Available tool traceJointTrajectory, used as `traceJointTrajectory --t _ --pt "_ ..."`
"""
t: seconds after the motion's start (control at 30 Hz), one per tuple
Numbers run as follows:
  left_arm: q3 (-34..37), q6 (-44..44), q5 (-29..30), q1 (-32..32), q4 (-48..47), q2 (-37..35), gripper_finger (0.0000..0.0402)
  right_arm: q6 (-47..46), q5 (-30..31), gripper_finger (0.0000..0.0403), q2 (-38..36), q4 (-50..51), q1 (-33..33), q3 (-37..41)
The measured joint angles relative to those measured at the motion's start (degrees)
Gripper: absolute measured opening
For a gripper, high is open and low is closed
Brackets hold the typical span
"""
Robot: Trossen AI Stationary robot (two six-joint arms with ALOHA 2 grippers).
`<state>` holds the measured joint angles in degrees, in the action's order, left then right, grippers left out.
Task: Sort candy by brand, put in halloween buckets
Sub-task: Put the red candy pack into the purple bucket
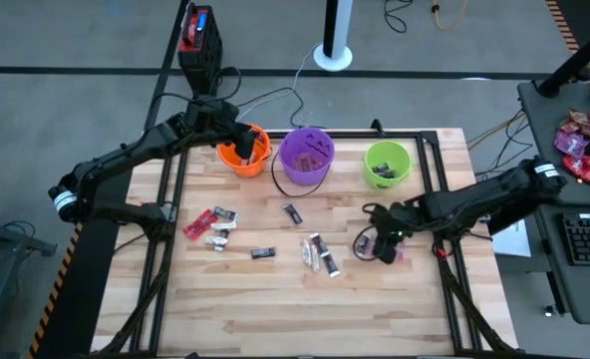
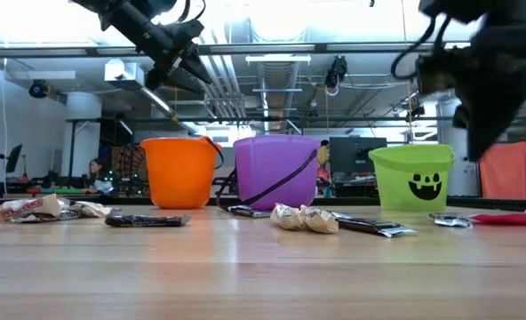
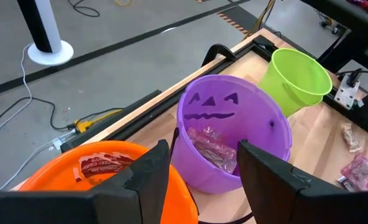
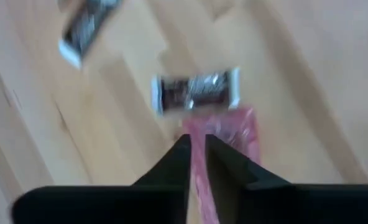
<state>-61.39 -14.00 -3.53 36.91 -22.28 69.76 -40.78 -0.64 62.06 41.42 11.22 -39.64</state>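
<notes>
Left gripper [image 3: 199, 171], fingers apart and empty, hung over the orange bucket [image 1: 245, 152]. Right gripper [image 4: 197, 146], fingers nearly shut but empty above a pink candy [image 4: 224, 134], sat low at the desk [image 1: 275, 299] before the green bucket [image 1: 387, 163]. Risk: the thin wrapper might slip free during lifting; a dark candy [image 4: 196, 92] lay just beside it

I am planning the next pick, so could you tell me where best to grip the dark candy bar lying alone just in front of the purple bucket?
Grip the dark candy bar across its narrow middle, coming straight down from above. It lies flat on the table, apart from other pieces.
</notes>
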Motion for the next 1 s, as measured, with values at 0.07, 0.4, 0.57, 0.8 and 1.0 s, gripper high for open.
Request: traceJointTrajectory --t 0.07,0.4,0.57,0.8,1.0 --pt "0.0 0.01 0.0 0.0 0.0 0.0 0.0171 3.22 -2.56 0.0072 3.21 0.34 0.1 0.0" --pt "0.0 0.01 -0.02 -0.02 -0.01 0.0 0.0165 4.06 -3.54 0.0223 22.15 0.02 -0.17 -0.61" --pt "0.0 0.0 -0.02 -0.02 -0.03 0.0 0.016 1.2 -4.59 0.0233 27.11 -0.89 -0.18 -0.57" --pt "0.0 0.02 -0.04 -0.02 -0.04 0.0 0.0159 -0.7 -5.38 0.0089 25.62 -2.78 -0.17 -0.33" --pt "0.0 0.45 -0.12 -0.02 -0.32 0.0 0.0159 -6.04 -5.18 0.002 18.86 -1.16 -0.81 -0.37"
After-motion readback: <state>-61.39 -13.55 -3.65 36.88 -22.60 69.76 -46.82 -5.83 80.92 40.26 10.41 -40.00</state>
